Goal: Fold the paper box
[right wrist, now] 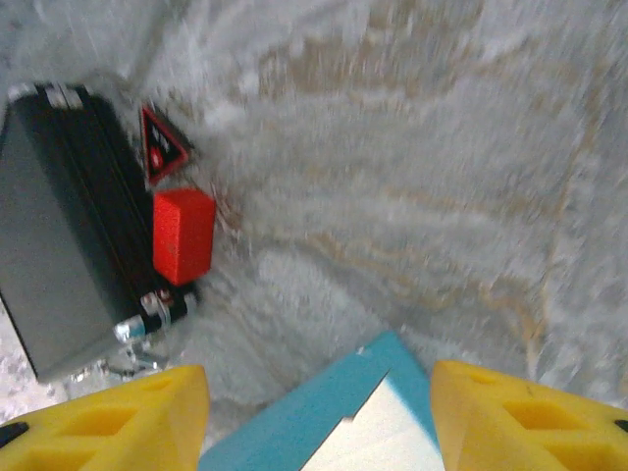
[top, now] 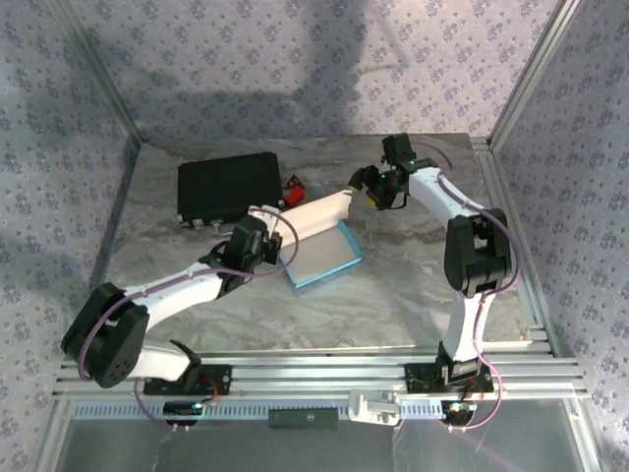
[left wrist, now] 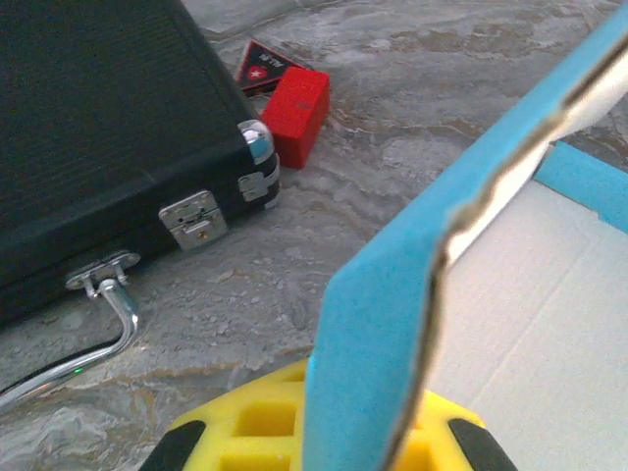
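Nearest, the left fingers (left wrist: pixel 245 422) are closed on the near end of a raised side flap. It belongs to the paper box (top: pixel 324 258), lying open mid-tabletop (top: pixel 423 295). The flap's long edge runs away and rightward. Its far corner sits between the right fingers (right wrist: pixel 128 422), which are spread wide and hold nothing.

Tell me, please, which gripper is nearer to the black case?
Left. The left gripper, clamping the paper box, sits beside the black case; the right gripper lies to the right of the red block.
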Robot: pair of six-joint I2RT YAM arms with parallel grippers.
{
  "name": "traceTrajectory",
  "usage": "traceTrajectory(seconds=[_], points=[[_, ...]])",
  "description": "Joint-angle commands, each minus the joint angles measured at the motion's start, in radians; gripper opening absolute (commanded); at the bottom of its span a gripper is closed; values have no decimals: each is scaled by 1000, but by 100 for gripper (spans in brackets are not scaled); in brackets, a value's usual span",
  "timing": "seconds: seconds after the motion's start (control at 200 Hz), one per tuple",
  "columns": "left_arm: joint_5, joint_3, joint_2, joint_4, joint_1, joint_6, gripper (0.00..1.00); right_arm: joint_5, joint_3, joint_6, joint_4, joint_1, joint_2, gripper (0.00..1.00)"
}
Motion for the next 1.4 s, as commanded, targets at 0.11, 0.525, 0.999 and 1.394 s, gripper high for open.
traceTrajectory(seconds=[0.11,0.525,0.999,1.394], points=[[81,51,39,-25,17,54,0,-45,-113,110,43,17,-87,59],[108,60,43,-33,22,76,0,-71,-12,60,76,-49,12,55],[67,102,85,-46,28,30,0,-171,-120,212,149,5,-19,55],[-12,90,109,25,4,-213,0,-175,-289,404,283,47,-64,55]])
